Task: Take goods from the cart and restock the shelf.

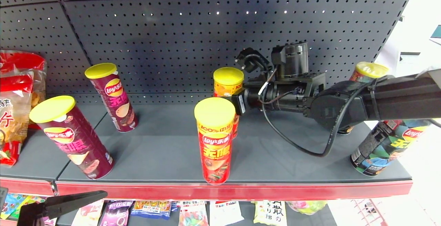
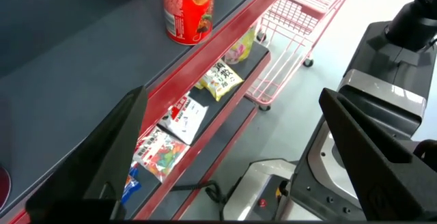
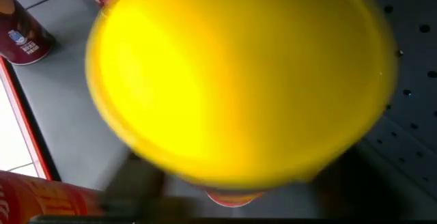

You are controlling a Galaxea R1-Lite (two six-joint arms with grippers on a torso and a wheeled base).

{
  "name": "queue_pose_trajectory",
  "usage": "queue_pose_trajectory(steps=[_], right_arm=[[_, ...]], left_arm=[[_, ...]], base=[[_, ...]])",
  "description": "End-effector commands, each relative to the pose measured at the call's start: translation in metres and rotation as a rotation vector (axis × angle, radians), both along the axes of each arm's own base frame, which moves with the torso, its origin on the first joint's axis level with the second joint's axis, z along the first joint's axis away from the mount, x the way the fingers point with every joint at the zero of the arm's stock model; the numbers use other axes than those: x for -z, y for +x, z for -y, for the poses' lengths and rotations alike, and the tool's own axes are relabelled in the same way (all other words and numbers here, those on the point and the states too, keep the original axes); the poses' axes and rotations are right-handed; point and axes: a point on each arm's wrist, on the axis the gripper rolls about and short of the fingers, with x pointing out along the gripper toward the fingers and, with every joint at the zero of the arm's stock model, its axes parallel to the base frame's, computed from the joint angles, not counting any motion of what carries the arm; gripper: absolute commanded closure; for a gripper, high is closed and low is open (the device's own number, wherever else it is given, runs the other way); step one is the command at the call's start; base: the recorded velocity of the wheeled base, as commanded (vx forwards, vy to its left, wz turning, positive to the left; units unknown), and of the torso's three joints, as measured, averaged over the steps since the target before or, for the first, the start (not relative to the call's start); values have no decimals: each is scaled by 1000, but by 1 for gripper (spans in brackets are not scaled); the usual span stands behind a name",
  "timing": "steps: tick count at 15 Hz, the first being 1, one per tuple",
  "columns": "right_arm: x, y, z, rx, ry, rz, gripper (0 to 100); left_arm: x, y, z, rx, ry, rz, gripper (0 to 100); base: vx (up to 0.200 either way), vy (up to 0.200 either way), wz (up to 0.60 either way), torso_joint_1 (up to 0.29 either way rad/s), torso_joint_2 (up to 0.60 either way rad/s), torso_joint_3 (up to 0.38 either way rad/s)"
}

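Grey shelf [image 1: 165, 150] with a red lip, pegboard behind; 2 red cans stand mid-shelf; the rear red can [image 1: 227, 81], behind the front red can [image 1: 214, 143], sits at the tip of the right gripper [image 1: 238, 104]; whether it is clamped, I cannot tell; the left gripper [image 2: 232, 169] hangs low before the lip, jaws wide apart.

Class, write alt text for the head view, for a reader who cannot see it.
The right gripper sits at a rear red chip can on a grey shelf. A second red can stands in front; two maroon cans stand to the left.
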Motion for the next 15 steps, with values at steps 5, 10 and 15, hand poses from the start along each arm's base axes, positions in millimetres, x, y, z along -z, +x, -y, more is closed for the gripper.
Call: queue_pose_trajectory(steps=[5,10,15], right_arm=[[-12,-29,17,26,-5,-6,0],[-31,-92,70,223,43,-41,0],[-43,-170,127,249,92,29,0]], left_arm=[[0,1,0,-24,9,0,0],[6,16,2,-129,86,-74,0],[1,61,12,-234,199,-126,0]], base=[[0,0,0,0,0,0],[0,0,0,0,0,0],[0,0,0,0,0,0]])
